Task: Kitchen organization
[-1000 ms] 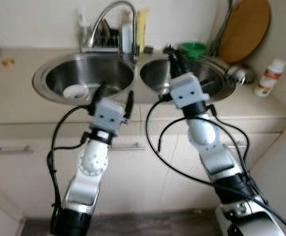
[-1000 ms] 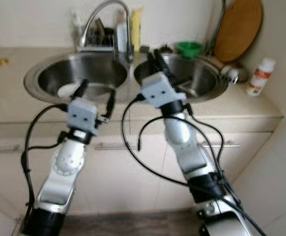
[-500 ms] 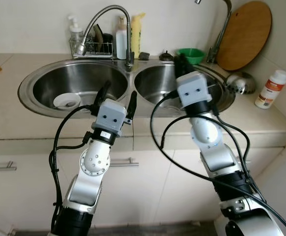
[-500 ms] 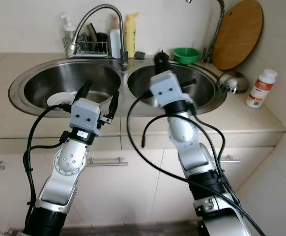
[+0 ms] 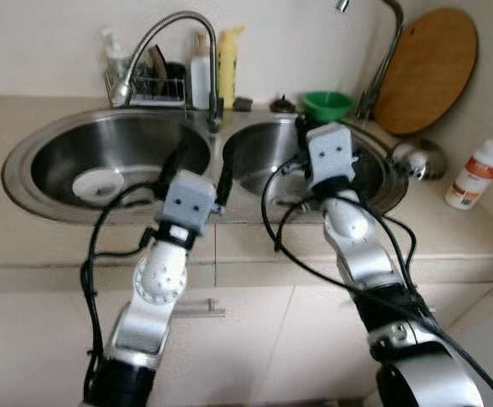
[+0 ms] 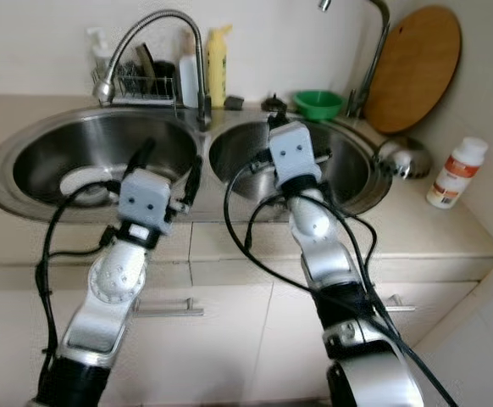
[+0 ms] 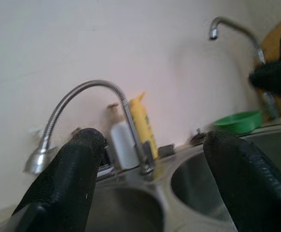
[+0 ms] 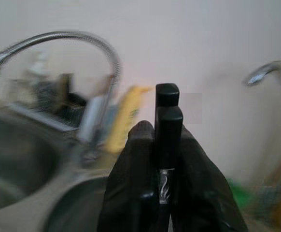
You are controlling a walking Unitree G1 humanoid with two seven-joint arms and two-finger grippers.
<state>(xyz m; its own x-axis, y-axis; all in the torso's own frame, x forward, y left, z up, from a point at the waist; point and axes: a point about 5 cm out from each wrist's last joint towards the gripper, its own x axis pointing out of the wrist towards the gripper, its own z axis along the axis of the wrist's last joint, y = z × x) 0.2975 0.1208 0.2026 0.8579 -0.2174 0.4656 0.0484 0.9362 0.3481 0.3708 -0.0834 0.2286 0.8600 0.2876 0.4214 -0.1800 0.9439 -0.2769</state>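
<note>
My right gripper [image 5: 301, 129] is raised over the right sink basin [image 5: 268, 157], shut on a pair of black chopsticks [image 8: 167, 112] that stick out past its fingertips. At the front rim between the two basins my left gripper [image 5: 202, 166] is open, its fingers [image 7: 77, 159] wide apart with nothing between them. A white dish [image 5: 96, 182] lies in the left basin [image 5: 52, 153]. A green bowl [image 5: 328, 104] sits on the counter behind the right basin.
A curved tap [image 5: 168, 38] rises between the basins, with a dish rack [image 5: 145, 83], a white bottle and a yellow bottle [image 5: 227, 55] behind it. A round wooden board [image 5: 429, 72] leans at the back right. A white bottle [image 5: 475, 174] and a metal ladle [image 5: 409, 158] are on the right counter.
The camera has shifted and the picture has sharpened. The left arm keeps about the same pose; the right gripper has turned and moved lower and stays shut on the chopsticks and the left stays open.
</note>
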